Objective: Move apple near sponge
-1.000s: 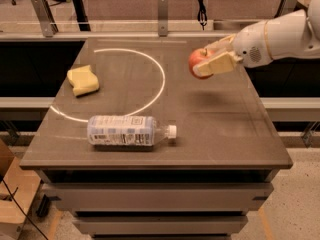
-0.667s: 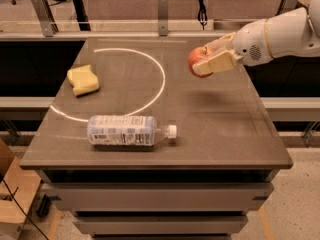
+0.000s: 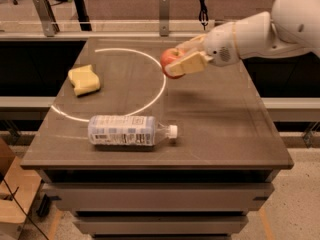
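The red-orange apple (image 3: 170, 57) is held in the air above the table's far middle, between the yellowish pads of my gripper (image 3: 181, 58). The gripper is shut on the apple and reaches in from the right on a white arm. The pale yellow sponge (image 3: 83, 80) lies flat on the table at the left, well apart from the apple and to its left.
A clear plastic bottle (image 3: 131, 130) with a white cap lies on its side at the table's front. A white arc (image 3: 159, 90) is painted on the dark tabletop (image 3: 220, 124). A metal rail with posts runs behind the table.
My gripper has carried the apple to the left, toward the table's middle. The sponge and the bottle have not moved.
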{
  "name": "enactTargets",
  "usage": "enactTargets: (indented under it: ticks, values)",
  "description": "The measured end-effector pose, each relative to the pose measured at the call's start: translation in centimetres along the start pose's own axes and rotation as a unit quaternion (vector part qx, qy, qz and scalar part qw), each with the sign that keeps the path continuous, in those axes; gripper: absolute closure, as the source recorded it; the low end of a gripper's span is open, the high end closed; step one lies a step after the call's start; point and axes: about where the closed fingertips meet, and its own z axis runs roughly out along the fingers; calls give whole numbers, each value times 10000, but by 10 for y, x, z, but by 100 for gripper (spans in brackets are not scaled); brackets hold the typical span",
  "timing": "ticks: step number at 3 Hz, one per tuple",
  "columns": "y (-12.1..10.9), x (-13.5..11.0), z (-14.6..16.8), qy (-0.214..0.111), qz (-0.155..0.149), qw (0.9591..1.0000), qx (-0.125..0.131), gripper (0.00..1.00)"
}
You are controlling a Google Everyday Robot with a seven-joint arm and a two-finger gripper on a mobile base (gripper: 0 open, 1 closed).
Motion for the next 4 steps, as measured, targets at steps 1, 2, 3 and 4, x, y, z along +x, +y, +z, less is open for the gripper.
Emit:
enactTargets:
  ticks: [1,2,3,4]
  values:
    - [24,-18,57,-212,-99,9981,-569,100]
    - [50,-34,109,-319,-243,9935,-1061,100]
    - [68,-45,146,-327,-411,9894,-1353,100]
    - [78,-51,171,-321,-513,9869,-1495,82]
